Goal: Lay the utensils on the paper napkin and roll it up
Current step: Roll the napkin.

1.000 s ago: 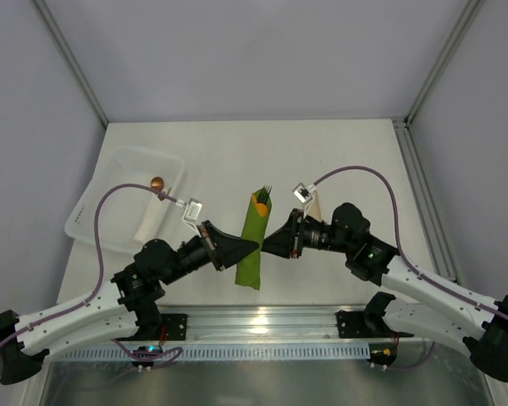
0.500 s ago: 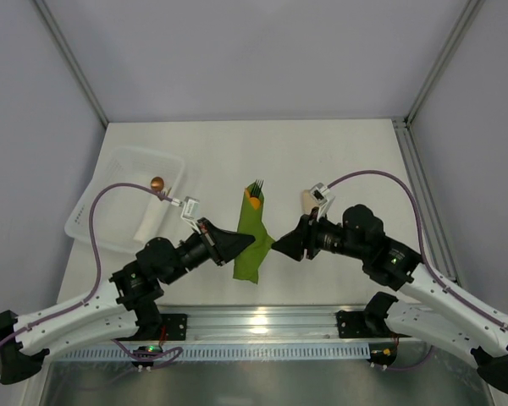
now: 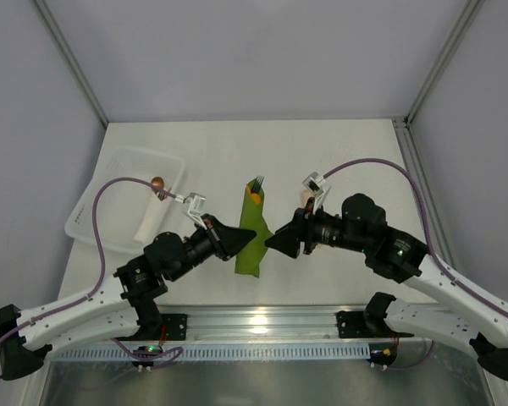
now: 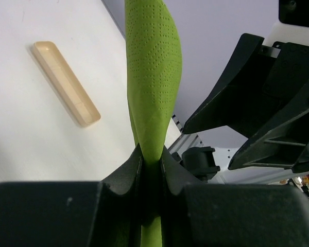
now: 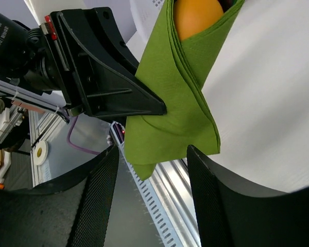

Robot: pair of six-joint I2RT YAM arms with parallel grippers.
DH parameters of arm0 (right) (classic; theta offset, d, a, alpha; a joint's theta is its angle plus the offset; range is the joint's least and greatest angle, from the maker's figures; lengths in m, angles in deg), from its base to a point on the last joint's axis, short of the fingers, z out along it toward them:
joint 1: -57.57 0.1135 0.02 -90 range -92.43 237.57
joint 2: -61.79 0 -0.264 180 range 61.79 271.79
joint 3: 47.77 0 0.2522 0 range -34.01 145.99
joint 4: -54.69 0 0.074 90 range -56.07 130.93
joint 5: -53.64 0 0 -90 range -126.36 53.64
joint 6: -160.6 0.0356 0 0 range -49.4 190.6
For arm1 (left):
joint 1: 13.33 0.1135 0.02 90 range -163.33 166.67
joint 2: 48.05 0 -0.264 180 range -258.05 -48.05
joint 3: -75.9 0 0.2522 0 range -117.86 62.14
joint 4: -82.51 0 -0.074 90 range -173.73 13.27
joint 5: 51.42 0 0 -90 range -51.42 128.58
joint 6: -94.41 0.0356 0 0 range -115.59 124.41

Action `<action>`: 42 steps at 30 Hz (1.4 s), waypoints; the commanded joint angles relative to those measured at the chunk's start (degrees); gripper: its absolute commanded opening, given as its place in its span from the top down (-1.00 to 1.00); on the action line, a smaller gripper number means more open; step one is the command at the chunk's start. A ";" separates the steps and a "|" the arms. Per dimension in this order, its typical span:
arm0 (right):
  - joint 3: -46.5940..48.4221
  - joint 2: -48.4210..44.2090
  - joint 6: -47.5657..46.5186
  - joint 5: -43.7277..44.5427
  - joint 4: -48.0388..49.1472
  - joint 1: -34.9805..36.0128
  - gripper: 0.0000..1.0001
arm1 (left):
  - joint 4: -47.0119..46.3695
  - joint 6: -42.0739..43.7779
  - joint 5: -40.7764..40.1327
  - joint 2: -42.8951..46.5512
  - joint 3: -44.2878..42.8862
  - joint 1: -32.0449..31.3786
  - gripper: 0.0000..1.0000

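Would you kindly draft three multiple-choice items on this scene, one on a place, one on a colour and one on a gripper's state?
1. Where does the clear plastic tray sit?
A. on the far left of the table
B. on its far right
C. between the arm bases

2. What colour is the utensil end showing in the open end of the rolled napkin?
A. blue
B. orange
C. white

3. In what state is the left gripper?
A. wide open
B. out of sight
C. shut on the napkin

Answers:
1 A: the top view shows it at the left edge, beyond the left arm.
2 B: the right wrist view shows orange inside the green fold.
3 C: the left wrist view shows its jaws pressed on the green paper.
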 commanded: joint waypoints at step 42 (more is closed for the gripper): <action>-4.31 9.18 2.40 -3.92 20.59 4.74 -0.32 | -5.32 -1.59 -2.37 1.51 -1.65 -1.26 1.00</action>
